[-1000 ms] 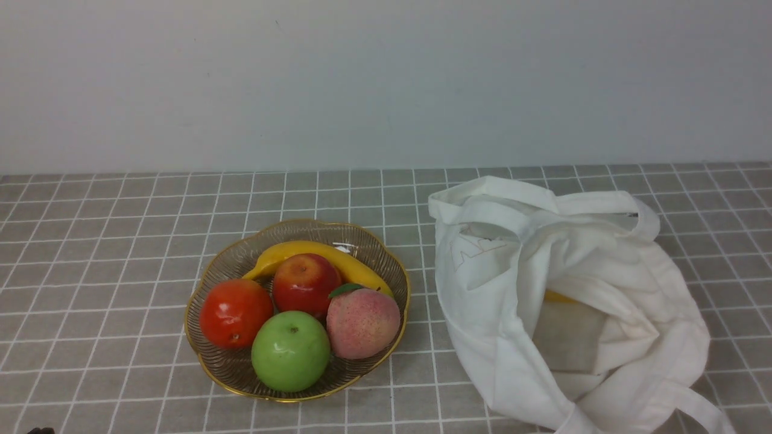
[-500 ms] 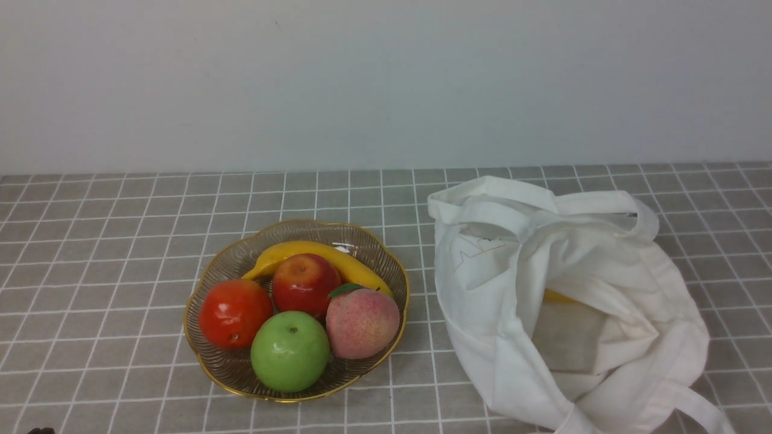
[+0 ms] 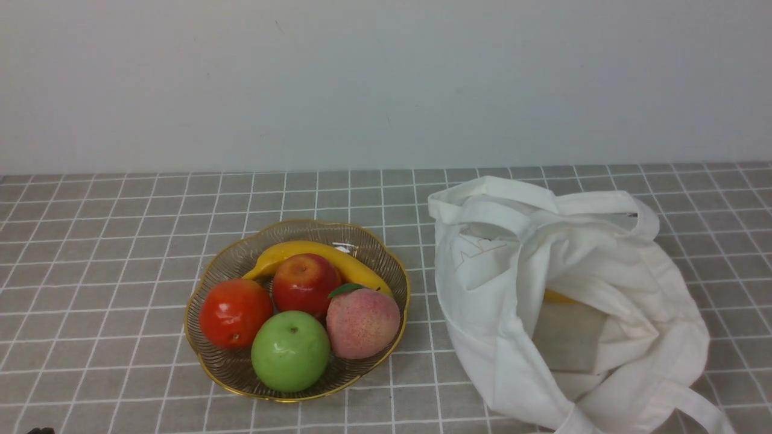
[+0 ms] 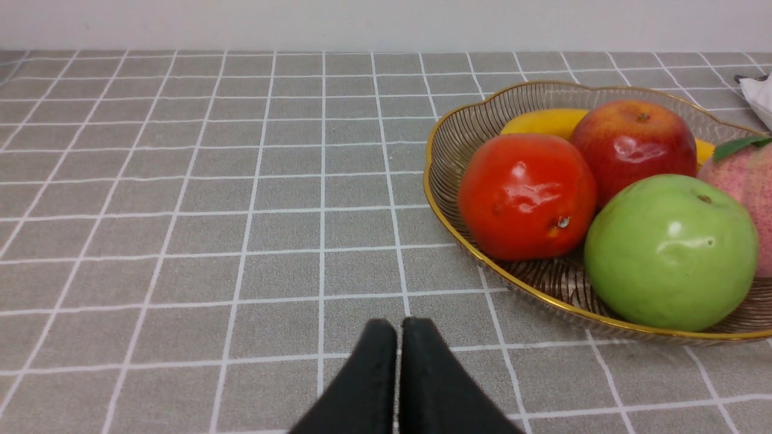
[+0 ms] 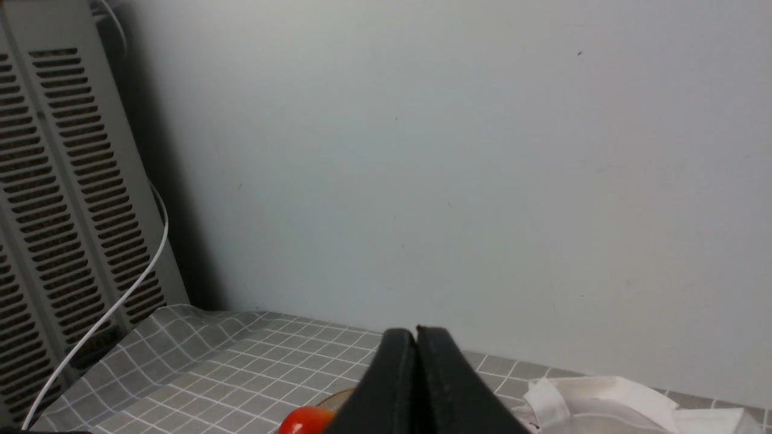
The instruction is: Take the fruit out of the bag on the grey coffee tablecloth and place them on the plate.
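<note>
Fruit (image 3: pixel 235 312), red-orange, lower left in plate (image 3: pixel 375 253): glossy skin, likely slippery yet firm; grip across widest girth. Left claw (image 4: pixel 398 328) and right claw (image 5: pixel 416 337) closed, empty.

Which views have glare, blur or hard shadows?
Front view: soft even light, shaded inside the bag. Left wrist view: sharp, white glare spots on the fruit and green apple. Right wrist view: dark shadow beside the vented panel.
</note>
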{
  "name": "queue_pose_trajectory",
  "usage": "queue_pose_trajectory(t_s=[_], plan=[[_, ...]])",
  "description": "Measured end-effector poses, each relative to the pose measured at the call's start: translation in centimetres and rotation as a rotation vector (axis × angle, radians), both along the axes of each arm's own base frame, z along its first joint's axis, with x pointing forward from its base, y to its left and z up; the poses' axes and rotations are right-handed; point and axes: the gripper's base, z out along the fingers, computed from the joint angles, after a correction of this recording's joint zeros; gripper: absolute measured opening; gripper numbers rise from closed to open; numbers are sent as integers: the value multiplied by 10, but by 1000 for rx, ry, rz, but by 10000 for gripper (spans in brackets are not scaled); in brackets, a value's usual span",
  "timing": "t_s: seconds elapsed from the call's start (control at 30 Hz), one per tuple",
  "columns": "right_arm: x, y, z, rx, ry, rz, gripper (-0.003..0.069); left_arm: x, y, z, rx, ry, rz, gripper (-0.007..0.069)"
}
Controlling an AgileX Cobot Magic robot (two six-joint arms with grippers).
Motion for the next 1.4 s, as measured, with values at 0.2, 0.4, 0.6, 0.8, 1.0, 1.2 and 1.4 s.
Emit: queue_pose_trajectory(t_s=[0.2, 0.4, 0.6, 0.8, 1.0, 1.2, 1.4], plan=[[-2, 3, 2, 36, -18, 34, -13, 0, 0, 0, 0, 0, 0, -8], [-8, 8, 8, 34, -109, 122, -13, 0, 0, 0, 0, 0, 0, -8], [-12, 11, 9, -25, -170, 152, -13, 0, 0, 0, 0, 0, 0, -8], [-12, 10, 2, -57, -172, 101, -13, 0, 0, 0, 0, 0, 0, -8], [5, 8, -45, -280, -57, -219, -13, 0, 0, 0, 0, 0, 0, -8], [24, -1, -129, -436, 223, -493, -13, 0, 0, 0, 0, 0, 0, -8], [28, -5, -150, -384, 268, -598, -13, 0, 0, 0, 0, 1, 0, -8]])
